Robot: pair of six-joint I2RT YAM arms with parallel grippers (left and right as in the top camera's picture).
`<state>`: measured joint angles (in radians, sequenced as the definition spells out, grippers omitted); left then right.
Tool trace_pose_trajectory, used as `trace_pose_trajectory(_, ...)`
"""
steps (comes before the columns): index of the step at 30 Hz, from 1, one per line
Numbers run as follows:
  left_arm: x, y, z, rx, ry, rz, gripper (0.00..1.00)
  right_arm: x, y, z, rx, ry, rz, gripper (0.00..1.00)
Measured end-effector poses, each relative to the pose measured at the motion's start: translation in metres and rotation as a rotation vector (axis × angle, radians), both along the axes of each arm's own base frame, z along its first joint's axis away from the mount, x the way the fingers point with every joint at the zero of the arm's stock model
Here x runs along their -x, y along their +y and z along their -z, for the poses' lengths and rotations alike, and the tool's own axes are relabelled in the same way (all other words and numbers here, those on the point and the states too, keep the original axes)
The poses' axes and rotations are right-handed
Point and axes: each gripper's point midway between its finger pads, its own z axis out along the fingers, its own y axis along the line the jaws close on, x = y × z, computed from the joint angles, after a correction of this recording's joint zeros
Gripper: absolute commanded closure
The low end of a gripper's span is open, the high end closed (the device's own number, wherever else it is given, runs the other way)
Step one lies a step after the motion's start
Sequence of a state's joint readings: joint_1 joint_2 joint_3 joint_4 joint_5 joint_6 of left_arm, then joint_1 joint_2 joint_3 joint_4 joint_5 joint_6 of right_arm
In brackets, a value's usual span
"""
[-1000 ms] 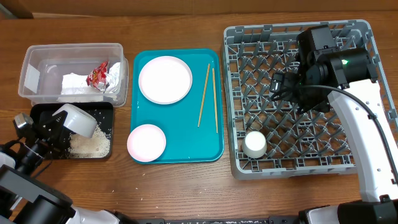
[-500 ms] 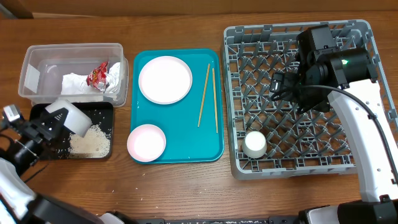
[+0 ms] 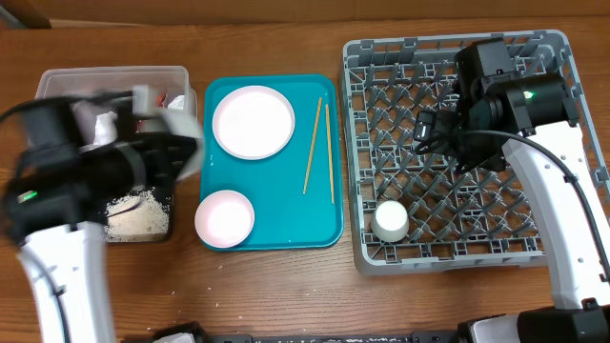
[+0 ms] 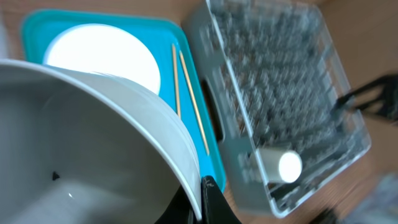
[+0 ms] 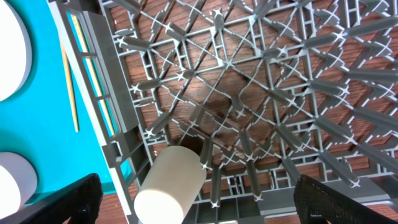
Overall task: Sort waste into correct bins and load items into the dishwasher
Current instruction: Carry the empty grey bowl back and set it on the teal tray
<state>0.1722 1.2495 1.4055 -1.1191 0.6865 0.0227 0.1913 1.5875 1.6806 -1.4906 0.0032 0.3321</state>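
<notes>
Left claw [image 4: 202,193] clenches the rim of the pale bowl [image 4: 93,143] near the worktop's [image 3: 286,286] left edge; the grey rack [image 3: 448,263] lies rightward, beyond the teal tray [image 3: 329,229], under the splayed, empty right claw [image 5: 199,196].

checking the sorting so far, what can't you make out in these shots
Overhead: the blurred left arm covers most of the clear tub and black tray; contents unclear.
Left wrist: the bowl covers the lower left of the frame, hiding whatever lies under it.
Right wrist: big plate and small plate are cut off by the left edge.
</notes>
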Motion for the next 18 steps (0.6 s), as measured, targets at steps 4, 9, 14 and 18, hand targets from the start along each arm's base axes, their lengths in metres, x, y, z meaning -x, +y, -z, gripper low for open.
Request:
trace_pose_trajectory(4, -0.008, -0.046, 0.026, -0.121, 0.052, 0.094, 0.96, 0.0, 0.0, 0.0, 0.0, -0.001, 0.0, 0.0)
trace_pose_trajectory(9, -0.011, -0.099, 0.081, -0.306, 0.159, 0.208, 0.96, -0.001, 0.0, 0.0, 0.0, -0.002, -0.001, 0.0)
trace_pose_trajectory(14, -0.007, -0.127, 0.135, -0.47, 0.263, 0.273, 0.96, -0.002, 0.0, 0.0, -0.001, -0.006, 0.0, 0.0)
trace_pose_trajectory(18, 0.0, -0.137, 0.172, -0.554, 0.355, 0.302, 0.96, -0.003, 0.001, -0.001, -0.002, -0.012, 0.0, 0.0)
